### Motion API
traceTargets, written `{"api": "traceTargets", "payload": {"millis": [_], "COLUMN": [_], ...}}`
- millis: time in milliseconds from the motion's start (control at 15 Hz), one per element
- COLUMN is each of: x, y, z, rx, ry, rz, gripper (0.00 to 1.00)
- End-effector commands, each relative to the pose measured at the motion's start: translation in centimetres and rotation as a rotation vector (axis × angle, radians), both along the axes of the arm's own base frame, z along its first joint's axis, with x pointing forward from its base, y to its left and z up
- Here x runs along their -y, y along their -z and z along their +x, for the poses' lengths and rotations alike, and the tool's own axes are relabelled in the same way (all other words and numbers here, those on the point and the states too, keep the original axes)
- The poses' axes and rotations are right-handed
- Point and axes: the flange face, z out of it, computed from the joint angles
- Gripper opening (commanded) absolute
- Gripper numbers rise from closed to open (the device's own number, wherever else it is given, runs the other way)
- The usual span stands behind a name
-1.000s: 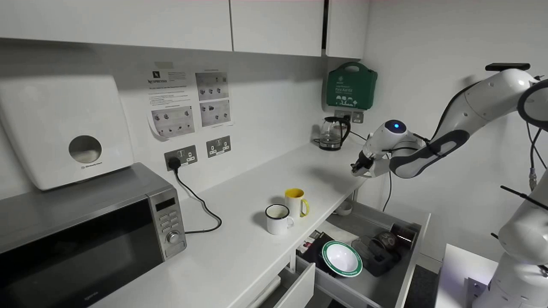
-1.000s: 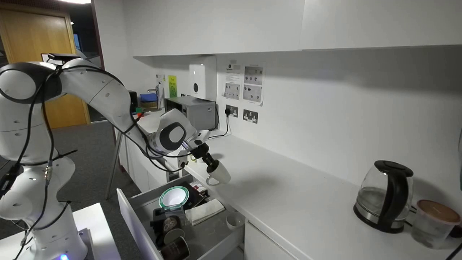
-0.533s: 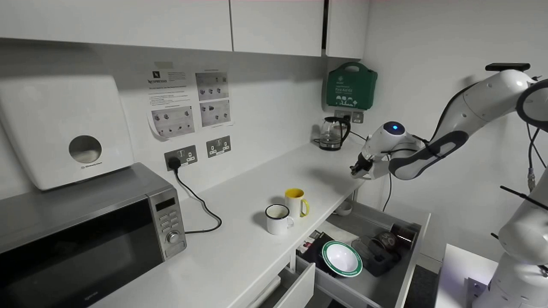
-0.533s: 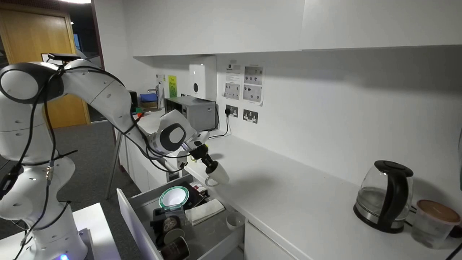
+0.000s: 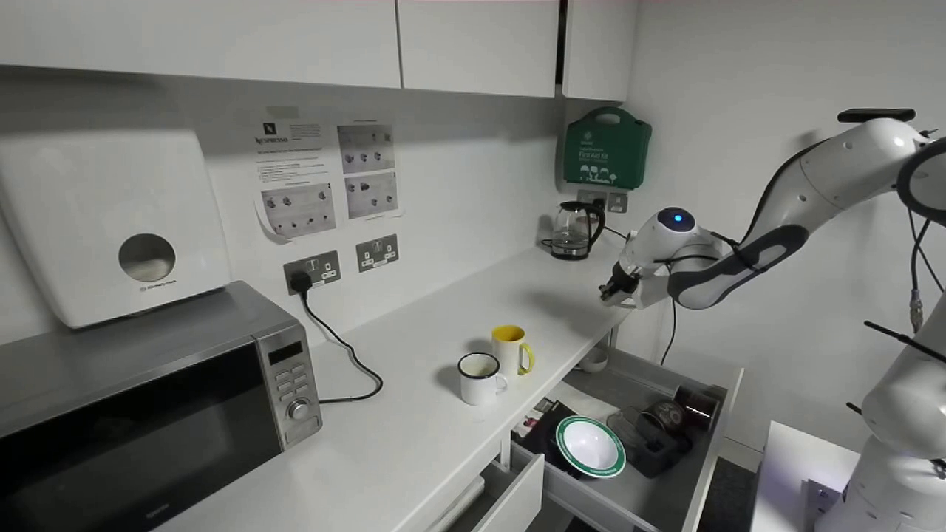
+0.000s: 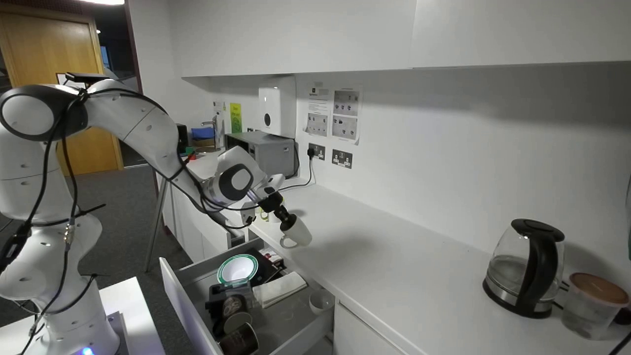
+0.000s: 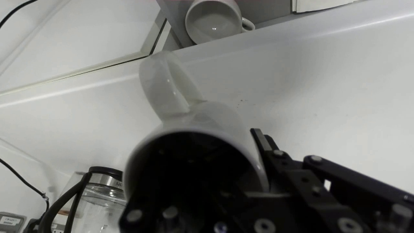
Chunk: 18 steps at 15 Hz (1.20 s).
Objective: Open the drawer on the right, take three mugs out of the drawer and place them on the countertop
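Observation:
My gripper [image 6: 287, 223] is shut on the wall of a white mug [image 6: 299, 234], tilted, above the countertop [image 6: 394, 266] near its front edge. In the wrist view one finger [image 7: 266, 145] lies along the outside of this mug [image 7: 207, 118]; the other is lost in its dark inside. A white mug with a dark rim [image 5: 480, 388] and a mug with yellow inside and handle [image 5: 510, 360] stand upright on the countertop. The drawer [image 6: 182, 313] is pulled out below. Another white mug [image 6: 321, 301] is in its corner and shows in the wrist view [image 7: 213, 22].
The drawer also holds a green-rimmed white bowl [image 5: 590, 446], dark cups [image 6: 240, 340] and a white cloth-like item [image 6: 280, 288]. A smaller drawer [image 5: 517, 502] stands part open. A glass kettle [image 6: 523, 268] and a lidded tub [image 6: 594, 305] stand on the countertop; a microwave [image 5: 148, 414] is opposite.
My gripper, with the mug in it, has shifted slightly over the countertop, toward the two standing mugs. The drawer and the standing mugs have not moved.

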Motion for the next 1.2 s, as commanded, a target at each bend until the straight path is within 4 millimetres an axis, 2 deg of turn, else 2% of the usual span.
{"api": "traceTargets", "payload": {"millis": [0, 200, 600, 1133], "x": [-0.5, -1.2, -4.1, -6.7], "y": [-2.4, -2.9, -4.3, -6.8], "z": [0.4, 0.7, 1.6, 2.9], "rx": [-0.003, -0.042, -0.171, -0.262], "ry": [-0.013, -0.029, -0.064, -0.164], "rz": [-0.076, -0.124, -0.213, -0.231], "gripper": [0.02, 0.02, 0.02, 0.02]}}
